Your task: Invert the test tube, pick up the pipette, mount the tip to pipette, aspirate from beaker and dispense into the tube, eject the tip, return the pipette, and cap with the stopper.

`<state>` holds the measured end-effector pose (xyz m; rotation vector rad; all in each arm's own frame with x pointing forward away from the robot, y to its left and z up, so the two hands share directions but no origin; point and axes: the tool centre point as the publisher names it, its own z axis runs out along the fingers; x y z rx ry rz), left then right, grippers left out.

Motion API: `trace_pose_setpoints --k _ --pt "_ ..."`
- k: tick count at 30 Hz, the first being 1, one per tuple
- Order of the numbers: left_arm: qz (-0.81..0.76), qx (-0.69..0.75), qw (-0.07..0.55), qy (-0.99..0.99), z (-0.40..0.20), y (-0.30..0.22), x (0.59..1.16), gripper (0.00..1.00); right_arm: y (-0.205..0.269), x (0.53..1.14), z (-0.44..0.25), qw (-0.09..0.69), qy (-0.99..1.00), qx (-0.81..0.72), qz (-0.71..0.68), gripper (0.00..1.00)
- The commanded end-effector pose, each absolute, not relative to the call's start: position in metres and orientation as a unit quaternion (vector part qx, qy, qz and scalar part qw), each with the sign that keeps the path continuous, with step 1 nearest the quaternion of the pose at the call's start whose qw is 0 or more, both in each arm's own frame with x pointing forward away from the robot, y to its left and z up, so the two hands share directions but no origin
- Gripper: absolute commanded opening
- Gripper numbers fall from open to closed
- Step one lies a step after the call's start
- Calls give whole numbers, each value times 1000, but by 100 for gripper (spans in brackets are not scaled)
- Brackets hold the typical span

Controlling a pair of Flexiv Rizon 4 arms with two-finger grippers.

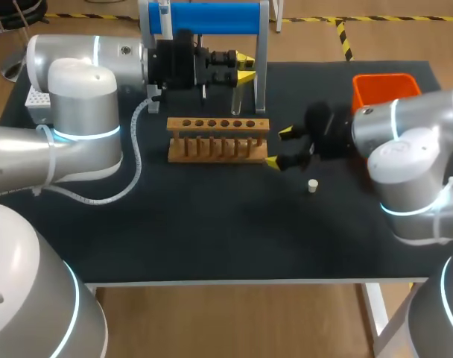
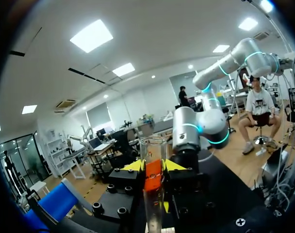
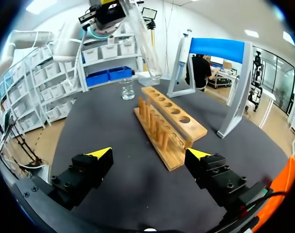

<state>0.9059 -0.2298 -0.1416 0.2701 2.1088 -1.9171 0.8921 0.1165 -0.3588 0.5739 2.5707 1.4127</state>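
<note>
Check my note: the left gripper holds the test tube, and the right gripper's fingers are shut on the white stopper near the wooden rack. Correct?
One error. The right gripper is open and empty, as the right wrist view shows; the white stopper lies loose on the table near the wooden rack. The left gripper does hold the test tube.

No text, label, number or sign can be read on the test tube (image 2: 154, 150), the wooden rack (image 1: 217, 142) or anything else on the bench (image 1: 211, 231).
</note>
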Motion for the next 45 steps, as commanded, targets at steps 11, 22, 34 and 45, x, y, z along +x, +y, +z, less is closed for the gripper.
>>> trace_pose_setpoints --k 11,22,34,45 --pt "-664 95 138 729 -142 -230 907 0 118 891 -363 94 866 179 458 100" --pt "-664 95 138 729 -142 -230 907 0 118 890 -367 110 870 179 447 100" --pt "-664 95 138 729 -142 -230 907 0 118 890 -366 112 869 180 446 100" --pt "-664 95 138 729 -142 -230 907 0 118 890 -366 112 869 180 446 100"
